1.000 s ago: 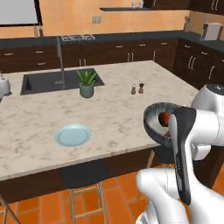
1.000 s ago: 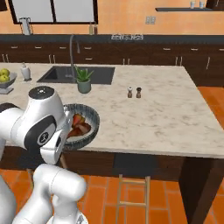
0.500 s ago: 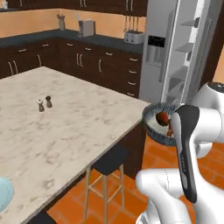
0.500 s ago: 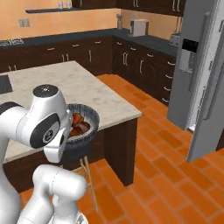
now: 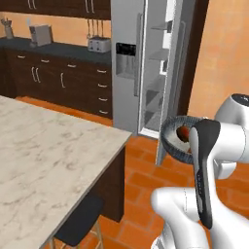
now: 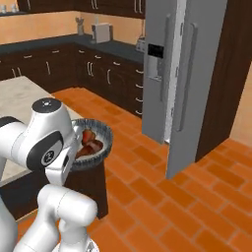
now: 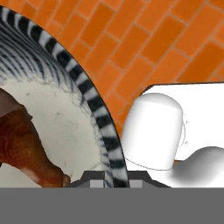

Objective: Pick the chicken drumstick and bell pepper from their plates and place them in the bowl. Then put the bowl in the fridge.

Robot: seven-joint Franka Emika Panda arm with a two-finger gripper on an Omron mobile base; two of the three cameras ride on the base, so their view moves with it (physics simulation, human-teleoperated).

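Note:
My gripper is shut on the rim of the dark grey bowl, which I hold in the air in front of my arm. The reddish-brown chicken drumstick lies inside it. From the base cameras the bowl also holds the dark red bell pepper beside the drumstick. The silver-grey fridge stands ahead, its right door swung open and shelves showing inside. The plates are out of view.
The marble island counter lies to my left with a dark stool under its edge. Dark brown cabinets with a toaster line the back wall. Orange brick floor lies between me and the fridge.
The whole picture has swung from the island toward the fridge, so the base has moved. The bowl with its food stays in my shut gripper.

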